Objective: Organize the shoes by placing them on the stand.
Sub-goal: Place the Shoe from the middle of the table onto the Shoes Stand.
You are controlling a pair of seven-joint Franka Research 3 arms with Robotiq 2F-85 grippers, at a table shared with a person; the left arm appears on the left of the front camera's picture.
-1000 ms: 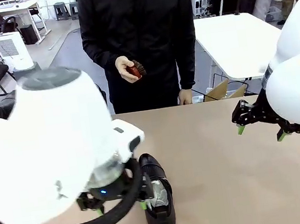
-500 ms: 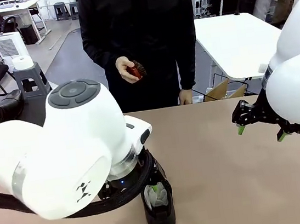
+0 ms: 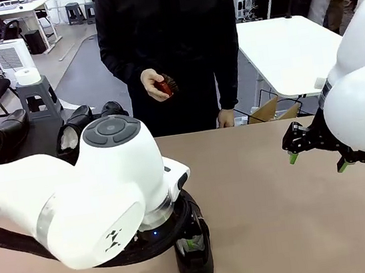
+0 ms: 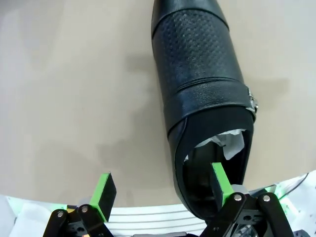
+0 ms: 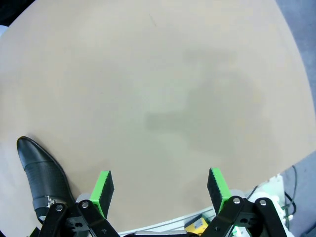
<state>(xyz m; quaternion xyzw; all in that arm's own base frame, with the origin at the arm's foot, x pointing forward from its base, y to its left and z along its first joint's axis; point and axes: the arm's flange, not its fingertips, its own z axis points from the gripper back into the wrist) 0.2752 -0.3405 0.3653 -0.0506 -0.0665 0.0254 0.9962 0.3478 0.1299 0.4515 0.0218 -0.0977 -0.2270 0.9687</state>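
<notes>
Left arm shifted — shoes (image 3: 7, 136) uncovered beyond tan table (image 3: 280, 211).

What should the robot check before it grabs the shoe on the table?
1. Left gripper open: ok.
2. One finger inside the shoe, the other outside its side wall: ok.
3. Shoe lying flat on the table: ok.
4. Right gripper open, hovering away from the shoe: ok.
5. Person's hand off the table, holding a small red-brown thing: ok.
6. Free spot on the stand: cannot tell.
</notes>
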